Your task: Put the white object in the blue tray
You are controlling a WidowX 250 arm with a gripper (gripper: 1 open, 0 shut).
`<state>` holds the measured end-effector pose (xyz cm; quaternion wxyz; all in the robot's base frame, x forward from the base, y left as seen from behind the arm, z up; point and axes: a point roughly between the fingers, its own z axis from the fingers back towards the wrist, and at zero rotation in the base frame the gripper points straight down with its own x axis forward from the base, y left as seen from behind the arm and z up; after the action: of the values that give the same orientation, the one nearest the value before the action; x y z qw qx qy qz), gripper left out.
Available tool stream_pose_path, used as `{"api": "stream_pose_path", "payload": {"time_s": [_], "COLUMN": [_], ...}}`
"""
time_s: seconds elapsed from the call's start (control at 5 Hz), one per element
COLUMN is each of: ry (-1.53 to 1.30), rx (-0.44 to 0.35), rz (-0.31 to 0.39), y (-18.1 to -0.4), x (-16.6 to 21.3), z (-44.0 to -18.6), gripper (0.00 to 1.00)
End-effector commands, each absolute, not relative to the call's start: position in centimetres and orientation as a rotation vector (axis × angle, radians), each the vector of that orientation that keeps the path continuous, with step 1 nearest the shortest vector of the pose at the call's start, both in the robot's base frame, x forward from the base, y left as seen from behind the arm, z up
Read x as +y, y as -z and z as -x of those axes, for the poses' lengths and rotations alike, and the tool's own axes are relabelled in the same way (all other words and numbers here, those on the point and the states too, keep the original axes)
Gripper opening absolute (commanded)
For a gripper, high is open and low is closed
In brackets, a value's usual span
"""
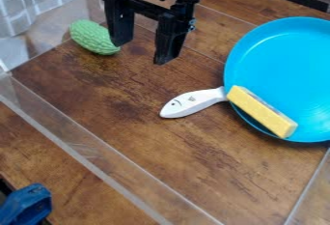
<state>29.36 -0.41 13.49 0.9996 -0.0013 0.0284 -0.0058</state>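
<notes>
My gripper point(145, 43) hanging with fingers released, gripping nothing, white spoon point(191, 102) lying on the table point(116, 123) touching the blue plate point(287, 60), yellow sponge point(261, 111) resting on its rim, green toy point(93, 37) sitting beside me.

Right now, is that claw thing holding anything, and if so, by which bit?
Nothing is held. The gripper hangs open above the table, and the white object lies untouched on the wood beside the blue tray.
</notes>
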Motion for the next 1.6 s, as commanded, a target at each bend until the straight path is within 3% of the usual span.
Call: {"api": "stream_pose_path", "payload": {"time_s": [0.0, 0.2, 0.6, 1.4], "ry": [0.022, 0.027, 0.001, 0.01], "rx": [0.058, 0.057, 0.029, 0.021], "rz": [0.004, 0.005, 0.008, 0.016], "y": [-13.1, -12.7, -13.9, -13.0], "x": [-0.2, 0.2, 1.9, 2.4], "z": [-29.6, -30.0, -31.4, -31.8], "gripper": [1.0, 1.0, 1.0, 1.0]}}
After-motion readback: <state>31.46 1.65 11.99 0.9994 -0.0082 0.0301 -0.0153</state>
